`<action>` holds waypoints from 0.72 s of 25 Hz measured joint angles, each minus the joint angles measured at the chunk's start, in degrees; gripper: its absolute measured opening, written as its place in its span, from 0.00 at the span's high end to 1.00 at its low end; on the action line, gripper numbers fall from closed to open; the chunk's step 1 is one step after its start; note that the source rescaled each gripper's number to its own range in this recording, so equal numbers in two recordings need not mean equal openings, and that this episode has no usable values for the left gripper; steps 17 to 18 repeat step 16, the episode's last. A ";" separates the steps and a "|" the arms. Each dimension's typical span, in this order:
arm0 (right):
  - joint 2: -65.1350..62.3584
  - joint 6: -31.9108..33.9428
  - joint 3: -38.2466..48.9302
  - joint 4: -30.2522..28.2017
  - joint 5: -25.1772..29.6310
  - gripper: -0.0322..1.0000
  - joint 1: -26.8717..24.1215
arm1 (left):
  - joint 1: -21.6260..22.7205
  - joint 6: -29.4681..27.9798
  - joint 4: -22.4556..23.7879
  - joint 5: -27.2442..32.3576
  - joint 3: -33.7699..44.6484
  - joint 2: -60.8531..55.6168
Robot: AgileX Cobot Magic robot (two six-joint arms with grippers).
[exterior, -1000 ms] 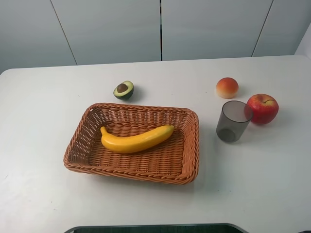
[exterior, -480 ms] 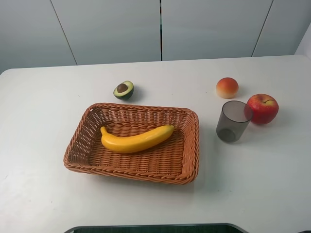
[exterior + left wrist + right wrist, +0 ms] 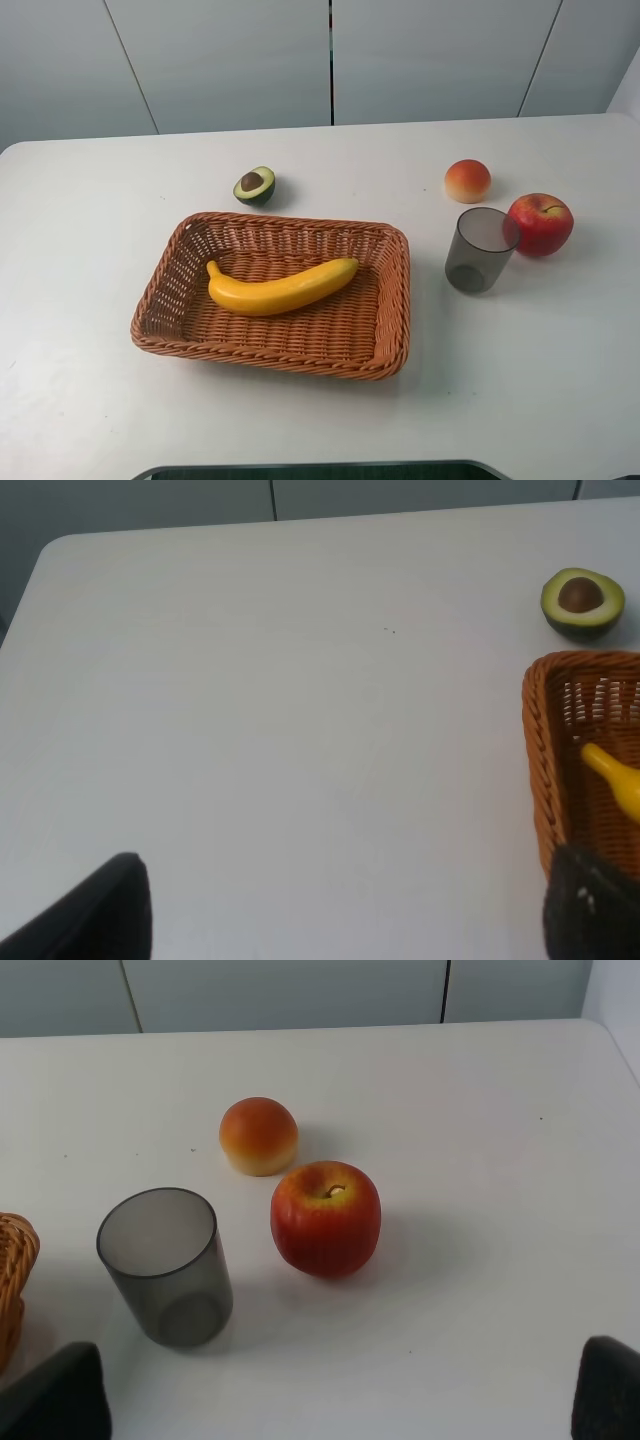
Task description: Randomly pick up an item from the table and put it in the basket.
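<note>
The yellow banana (image 3: 281, 288) lies inside the orange-brown wicker basket (image 3: 388, 300) in the middle of the white table (image 3: 90, 230). Its stem end and the basket's corner also show in the left wrist view, banana (image 3: 615, 777), basket (image 3: 540, 750). Neither arm shows in the exterior view. In the left wrist view the left gripper (image 3: 345, 920) is open and empty over bare table beside the basket. In the right wrist view the right gripper (image 3: 330, 1400) is open and empty, short of the cup and apple.
A halved avocado (image 3: 255, 185) lies behind the basket. To the basket's right stand a grey translucent cup (image 3: 480, 249), a red apple (image 3: 540, 223) and a small orange-yellow fruit (image 3: 467, 180). The table's front edge meets a dark strip (image 3: 320, 470).
</note>
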 joint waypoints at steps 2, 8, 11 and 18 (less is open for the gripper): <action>0.00 0.00 0.00 0.00 0.00 0.00 0.00 | 0.00 0.00 0.00 0.00 0.00 0.00; 0.00 0.00 0.00 0.00 -0.10 0.00 0.00 | 0.00 0.00 0.00 0.00 0.00 0.00; 0.00 0.12 0.00 0.00 -0.10 0.00 0.00 | 0.00 0.00 0.00 0.00 0.00 0.00; 0.00 0.12 0.00 0.00 -0.10 0.00 0.00 | 0.00 0.00 0.00 0.00 0.00 0.00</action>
